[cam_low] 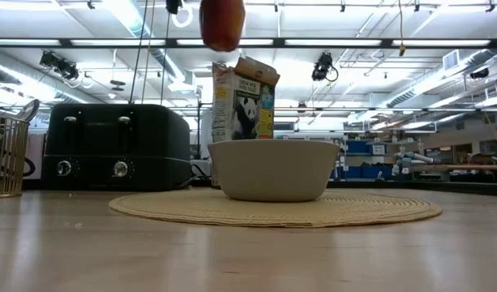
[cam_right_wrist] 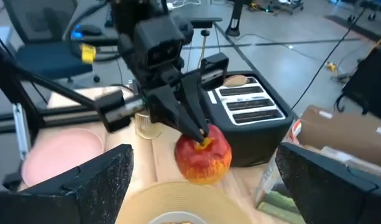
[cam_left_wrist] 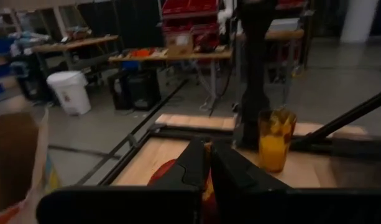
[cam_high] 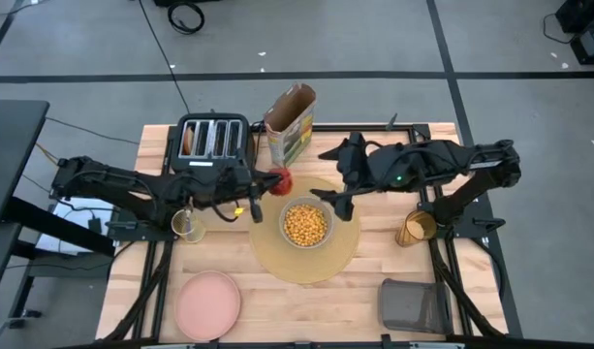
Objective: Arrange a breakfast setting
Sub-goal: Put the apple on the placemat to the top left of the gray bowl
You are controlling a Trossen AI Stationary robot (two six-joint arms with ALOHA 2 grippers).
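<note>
Apple: a red apple hangs in the air above the far left edge of the placemat, stem end up, pinched at its top by the left gripper.
Left gripper: closed on the apple's stem end; its arm reaches in from the left side of the surface, in front of the toaster.
Right gripper: the right gripper hovers with fingers spread wide, holding nothing, over the placemat's far right edge, just beside the bowl.
Placemat: a large round tan placemat lies flat at the middle of the surface.
Bowl: a pale grey bowl filled with yellow cereal sits upright on the placemat.
Plate: a pink plate lies near the front left corner.
Tumbler: an amber tumbler stands upright to the right of the placemat.
Other things: a black four-slot toaster and an open cereal box stand at the back; a dark mesh basket sits front right.
Surface: a pale wood-plank surface.
Room: a grey floor with cables; a workshop with benches and ceiling strip lights lies beyond.
Writing: the box shows a panda picture; its words cannot be read.
</note>
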